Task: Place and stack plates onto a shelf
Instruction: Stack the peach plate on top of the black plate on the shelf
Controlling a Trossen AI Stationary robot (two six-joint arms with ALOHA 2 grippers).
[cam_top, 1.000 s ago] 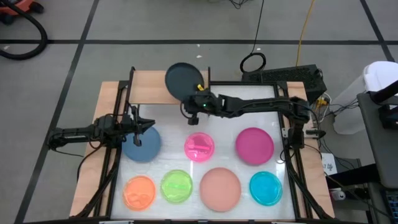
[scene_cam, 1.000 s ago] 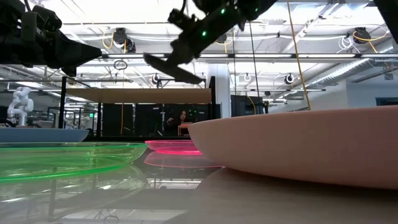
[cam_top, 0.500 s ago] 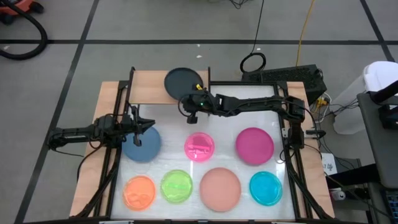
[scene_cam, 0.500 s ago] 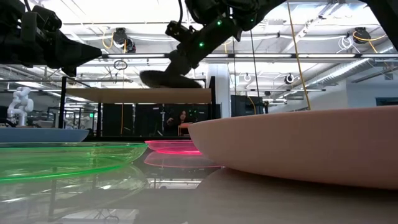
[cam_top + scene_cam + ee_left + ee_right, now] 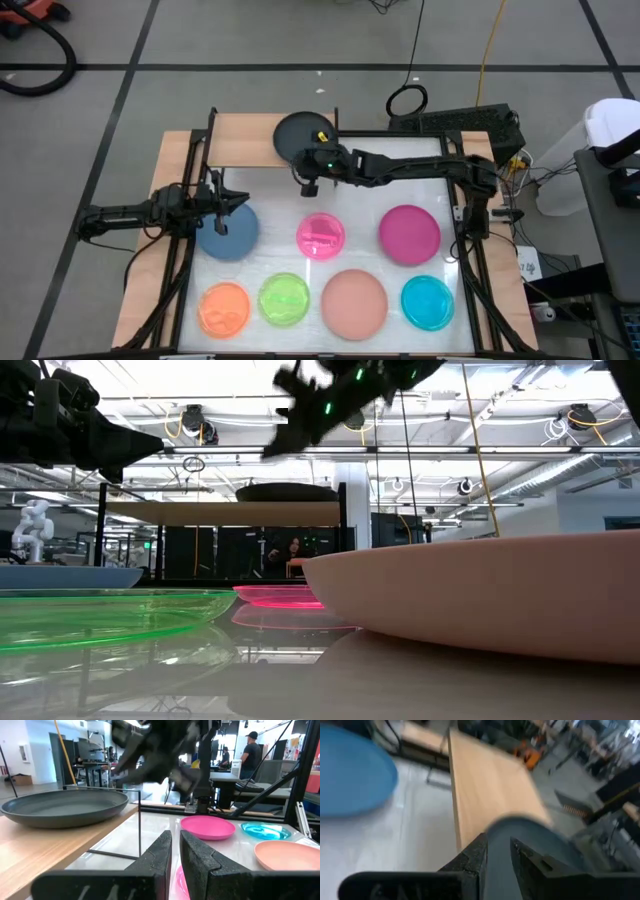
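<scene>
The grey plate (image 5: 300, 135), a moment ago tilted in the right gripper (image 5: 309, 183), is now lying flat on the wooden shelf (image 5: 240, 140). The gripper is lifting clear, fingers slightly apart: first plate placed. The left gripper (image 5: 238, 199) is waiting over the blue plate (image 5: 228, 232), fingers nearly together.

Shelf (image 5: 240, 140): light wood top board, thin black legs. Grey plate (image 5: 300, 135): dark, opaque, plain. Surface (image 5: 370, 195): white. Blue plate (image 5: 232, 232): opaque mid-blue. Pink plate (image 5: 320, 236): translucent hot pink. Magenta plate (image 5: 409, 234): opaque, solid. Orange plate (image 5: 224, 308), green plate (image 5: 284, 299), cyan plate (image 5: 428, 302): translucent, bright. Salmon plate (image 5: 354, 303): opaque pale pink-orange. Both arms black; small green light near right tool (image 5: 308, 180). Floor grey with dark lines.
</scene>
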